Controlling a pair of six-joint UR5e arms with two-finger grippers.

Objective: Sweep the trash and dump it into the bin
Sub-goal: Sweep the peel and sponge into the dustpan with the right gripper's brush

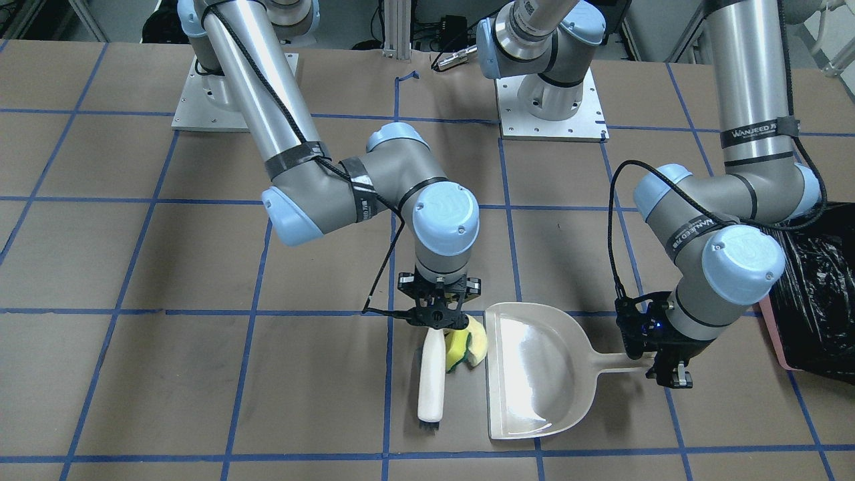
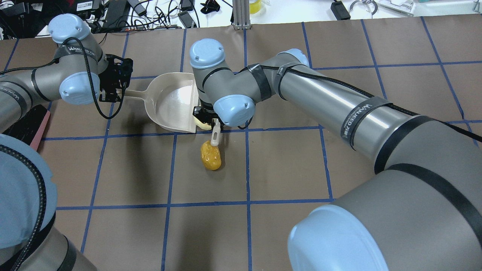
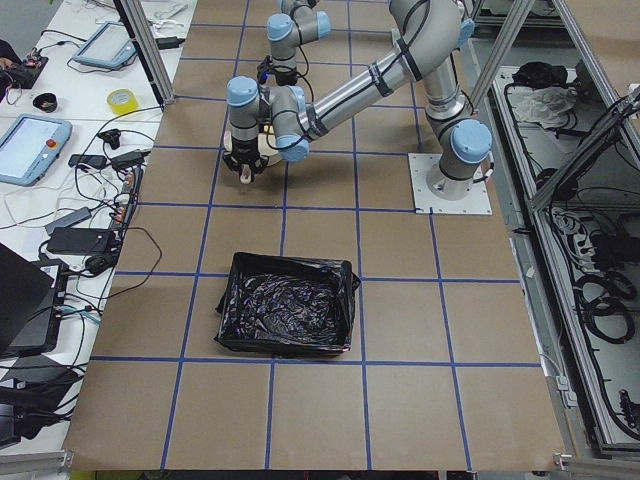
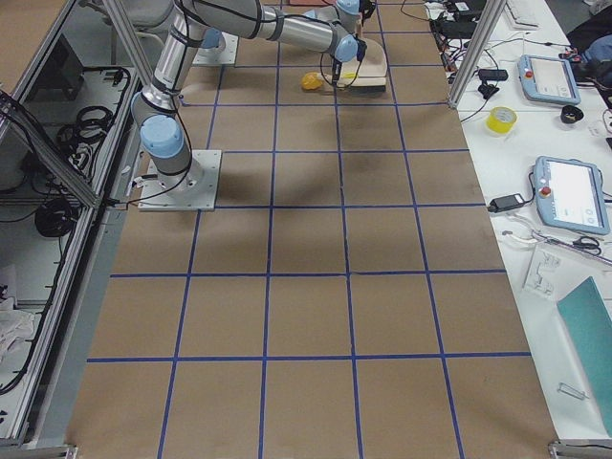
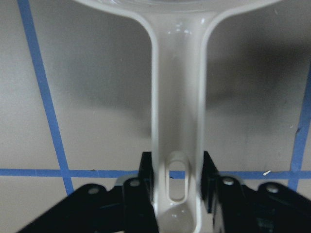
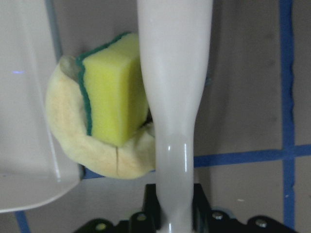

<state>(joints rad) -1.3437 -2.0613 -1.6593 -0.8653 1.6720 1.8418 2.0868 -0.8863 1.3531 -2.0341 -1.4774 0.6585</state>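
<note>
The right claw (image 1: 437, 319) is clamped on the brush (image 1: 432, 374), holding sponge (image 6: 114, 97) and wedge (image 6: 63, 126) against the dustpan (image 1: 541, 374) lip, while the left claw (image 5: 177, 162), closed on its handle, braces it to catch them; the lump (image 2: 211, 155) lies near the lip's corner, the bin (image 1: 777, 337) beyond the handle.

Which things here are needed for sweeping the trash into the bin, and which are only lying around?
For the job:
- brush, held by the right gripper
- dustpan, held by the left gripper
- sponge piece
- cream wedge slice
- potato-like lump
- black-lined bin

Lying about:
- yellow tape roll
- touchscreen pendant
- cables
</note>
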